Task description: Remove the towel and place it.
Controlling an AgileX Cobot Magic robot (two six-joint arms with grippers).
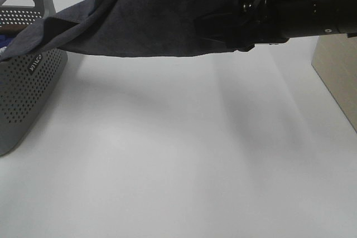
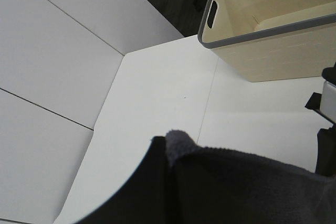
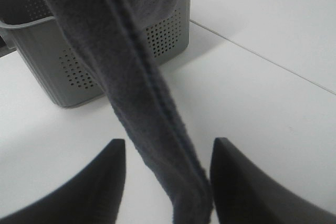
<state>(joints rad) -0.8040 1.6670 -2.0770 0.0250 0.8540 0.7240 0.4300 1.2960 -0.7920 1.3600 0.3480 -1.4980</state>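
The dark charcoal towel (image 1: 156, 20) hangs spread above the white table, its left end still draped over the grey perforated basket (image 1: 28, 93). In the left wrist view a bunched part of the towel (image 2: 247, 182) sits in my left gripper (image 2: 173, 195), which is shut on it; this gripper is above the top edge of the exterior view. My right gripper (image 1: 213, 30) is at the towel's right edge. In the right wrist view the towel's hemmed edge (image 3: 142, 77) runs down between the two dark fingers (image 3: 100, 187) of the right gripper (image 3: 168, 182), which still stand apart around it.
A blue cloth (image 1: 3, 40) shows inside the grey basket (image 3: 47, 66). A beige bin (image 2: 273, 45) stands on the table's right side, seen as a beige wall (image 1: 340, 76) in the exterior view. White tabletop (image 1: 184, 154) lies below the towel.
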